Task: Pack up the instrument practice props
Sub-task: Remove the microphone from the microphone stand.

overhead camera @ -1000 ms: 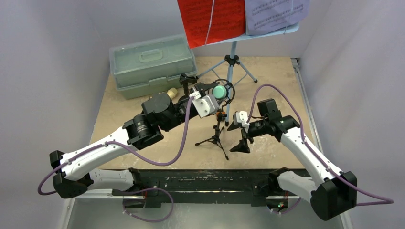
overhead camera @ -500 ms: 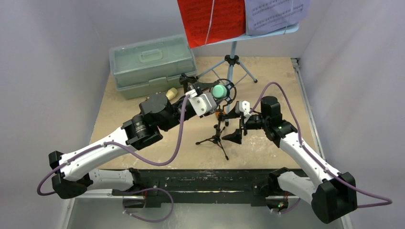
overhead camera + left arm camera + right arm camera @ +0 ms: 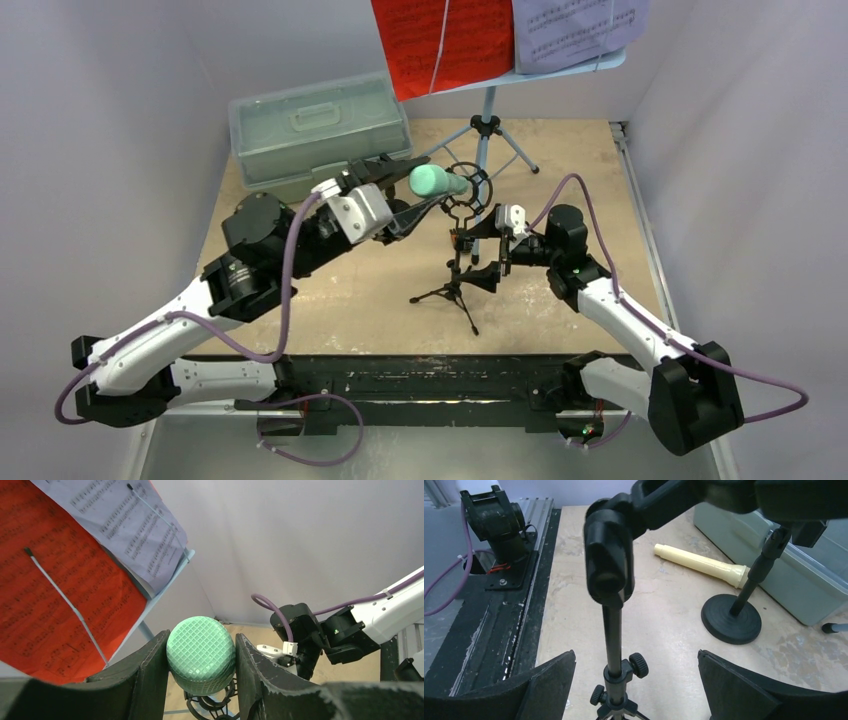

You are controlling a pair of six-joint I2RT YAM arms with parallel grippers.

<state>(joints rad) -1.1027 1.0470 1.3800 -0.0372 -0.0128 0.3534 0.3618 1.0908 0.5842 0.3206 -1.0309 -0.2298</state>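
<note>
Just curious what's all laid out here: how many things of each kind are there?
Toy microphones: 2 (teal microphone, tan microphone)
Black mic holders: 2 (tripod holder, round-base holder)
Light-blue music rack: 1
Music sheets in view: 2 (red sheet, purple sheet)
Pale green case: 1
Total: 8

Plain pale lilac-grey walls (image 3: 110, 150) on three sides. Tan mottled tabletop (image 3: 580, 140); black strip (image 3: 430, 375) along near edge. Even, diffuse light.
</note>
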